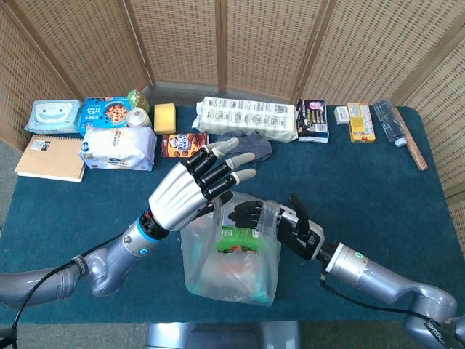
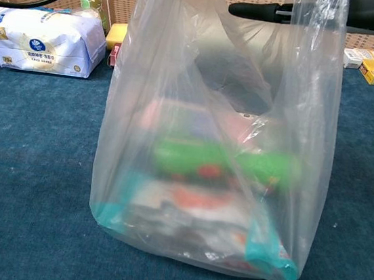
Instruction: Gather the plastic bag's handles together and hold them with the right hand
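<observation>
so far the plastic bag (image 1: pixel 231 258), low in the middle of the frame, is only half dealt with: one handle (image 1: pixel 270 218) is looped over the spread fingers of the right hand (image 1: pixel 280 222), not clamped. the other handle (image 1: pixel 216 205) is hung from the left hand (image 1: pixel 190 190), fingers apart. gathering is judged undone. both views show the bag's green contents (image 2: pixel 221 163); only the head view shows the hands whole.

no lettering can be made out for certain anywhere. the white tissue pack (image 2: pixel 45 42), well off to the left hand's (image 1: pixel 190 191) outer side, carries a round blue emblem with print too small to read. the cookie box (image 1: pixel 184 144) just beyond that hand's fingertips shows blurred printing only.
</observation>
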Tool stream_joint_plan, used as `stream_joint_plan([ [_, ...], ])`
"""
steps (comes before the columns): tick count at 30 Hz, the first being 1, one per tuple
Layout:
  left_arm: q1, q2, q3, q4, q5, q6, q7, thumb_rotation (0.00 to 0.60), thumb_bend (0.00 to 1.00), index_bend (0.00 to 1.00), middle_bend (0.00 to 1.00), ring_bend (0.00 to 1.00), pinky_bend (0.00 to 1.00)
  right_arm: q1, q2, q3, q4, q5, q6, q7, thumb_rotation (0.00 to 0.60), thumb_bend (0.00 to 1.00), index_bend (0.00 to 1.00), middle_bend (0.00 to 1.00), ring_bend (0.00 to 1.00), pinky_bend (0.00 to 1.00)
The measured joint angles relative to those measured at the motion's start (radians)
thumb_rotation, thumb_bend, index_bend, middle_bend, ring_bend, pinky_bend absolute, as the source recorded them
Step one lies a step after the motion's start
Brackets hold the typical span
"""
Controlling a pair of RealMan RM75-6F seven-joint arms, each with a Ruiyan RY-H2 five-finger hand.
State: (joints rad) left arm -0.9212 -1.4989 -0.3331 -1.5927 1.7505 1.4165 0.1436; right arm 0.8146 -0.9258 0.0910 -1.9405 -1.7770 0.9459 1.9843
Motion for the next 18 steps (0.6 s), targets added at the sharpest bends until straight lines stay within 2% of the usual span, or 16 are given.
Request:
stream_joint_plan([
  [18,-0.071,-0.036,-0.043,0.012,-0.041,-0.055,0.038,0.600,0.24,0.20,0.21,0.07,0.22,0.071,-0.032,0.005,-0.047,0.110,-0.037,-0.069,0.000,0.10,0.20,0.22,0.14,0.09],
])
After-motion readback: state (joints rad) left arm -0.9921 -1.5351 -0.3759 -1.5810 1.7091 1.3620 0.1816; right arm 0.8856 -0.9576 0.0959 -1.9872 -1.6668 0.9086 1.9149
